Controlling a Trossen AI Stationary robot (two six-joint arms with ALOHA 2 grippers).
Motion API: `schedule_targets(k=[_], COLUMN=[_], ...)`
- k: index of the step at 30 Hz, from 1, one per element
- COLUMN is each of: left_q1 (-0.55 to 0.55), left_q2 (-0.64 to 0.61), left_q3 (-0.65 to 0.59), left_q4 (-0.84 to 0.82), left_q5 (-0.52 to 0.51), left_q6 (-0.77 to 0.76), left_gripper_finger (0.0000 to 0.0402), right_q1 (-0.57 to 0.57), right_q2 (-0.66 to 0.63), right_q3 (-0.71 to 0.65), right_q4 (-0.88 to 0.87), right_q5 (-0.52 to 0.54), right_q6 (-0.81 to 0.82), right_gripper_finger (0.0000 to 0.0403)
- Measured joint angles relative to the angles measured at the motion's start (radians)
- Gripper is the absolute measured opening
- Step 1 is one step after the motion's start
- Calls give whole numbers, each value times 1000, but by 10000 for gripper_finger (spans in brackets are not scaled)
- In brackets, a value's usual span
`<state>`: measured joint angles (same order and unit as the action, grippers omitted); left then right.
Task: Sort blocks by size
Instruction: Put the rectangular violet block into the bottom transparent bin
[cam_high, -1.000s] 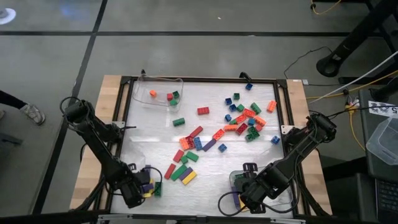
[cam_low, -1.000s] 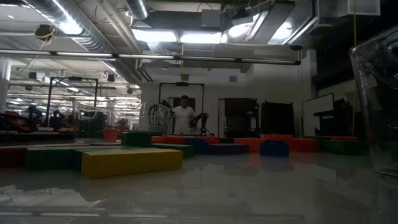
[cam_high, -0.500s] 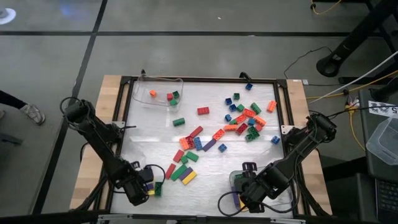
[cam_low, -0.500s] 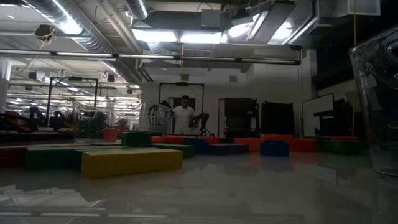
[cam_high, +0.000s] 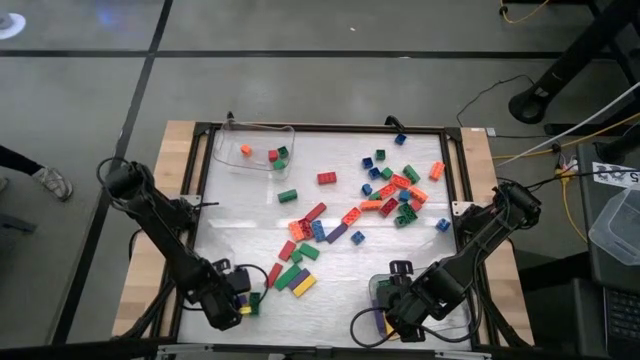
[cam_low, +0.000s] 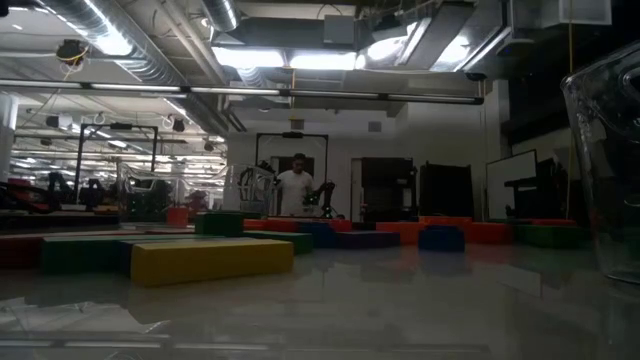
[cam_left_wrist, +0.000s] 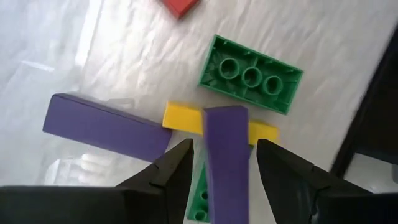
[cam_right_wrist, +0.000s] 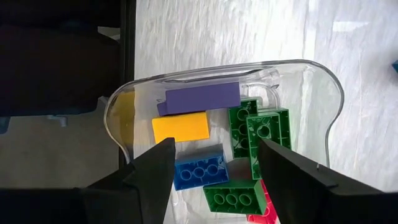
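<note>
Loose blocks (cam_high: 390, 190) lie scattered over the white table, with a nearer cluster (cam_high: 295, 275). My left gripper (cam_high: 232, 300) is at the near left, open. A long purple block (cam_left_wrist: 227, 155) stands between its fingers with a narrow gap on each side. This block rests on a yellow block (cam_left_wrist: 180, 117), beside another purple block (cam_left_wrist: 106, 127) and a green block (cam_left_wrist: 252, 73). My right gripper (cam_high: 398, 303) is open and empty over a clear tray (cam_right_wrist: 333, 118) at the near right. The tray holds purple (cam_right_wrist: 199, 98), yellow (cam_right_wrist: 180, 127), blue (cam_right_wrist: 200, 167) and green (cam_right_wrist: 264, 134) blocks.
A second clear tray (cam_high: 255, 150) at the far left corner holds a few small blocks. A black frame (cam_high: 200, 200) borders the table. In the low view a long yellow block (cam_low: 210, 258) lies close, and the near-right tray's wall (cam_low: 605, 150) rises at the right.
My left gripper has shifted slightly over the near-left pile. The loose blocks on the table have kept still.
</note>
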<state>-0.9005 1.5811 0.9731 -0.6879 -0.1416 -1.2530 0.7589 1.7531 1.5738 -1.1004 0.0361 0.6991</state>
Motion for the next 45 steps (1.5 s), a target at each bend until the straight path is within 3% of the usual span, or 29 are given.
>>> schedule_targets(k=[15, 19, 25, 31, 34, 38, 43, 45], left_q1=[3, 7, 36, 89, 123, 178, 268, 307], left_q2=[72, 72, 56, 15, -23, -99, -224, -269], left_q3=[0, 0, -2, -2, -2, -2, -2, -2], left_q4=[24, 23, 13, 12, 4, -60, -166, -175], left_q5=[8, 8, 8, -4, -57, -203, -423, -465], left_q6=[48, 37, 55, 139, 206, 325, 469, 530], left_gripper_finger=[166, 153, 87, 86, 86, 86, 88, 89], right_q1=[0, 0, -19, -92, -137, -199, -272, -295], right_q2=[0, 0, 0, 0, 0, 0, 0, 1], right_q3=[0, 0, 0, 0, 0, 0, -1, -1], right_q4=[2, 4, 14, 161, 240, 305, 340, 339], right_q5=[8, 101, 301, 317, 285, 239, 155, 109], right_q6=[-1, -5, -126, -340, -463, -586, -651, -652], right_gripper_finger=[230, 230, 230, 230, 230, 230, 230, 230])
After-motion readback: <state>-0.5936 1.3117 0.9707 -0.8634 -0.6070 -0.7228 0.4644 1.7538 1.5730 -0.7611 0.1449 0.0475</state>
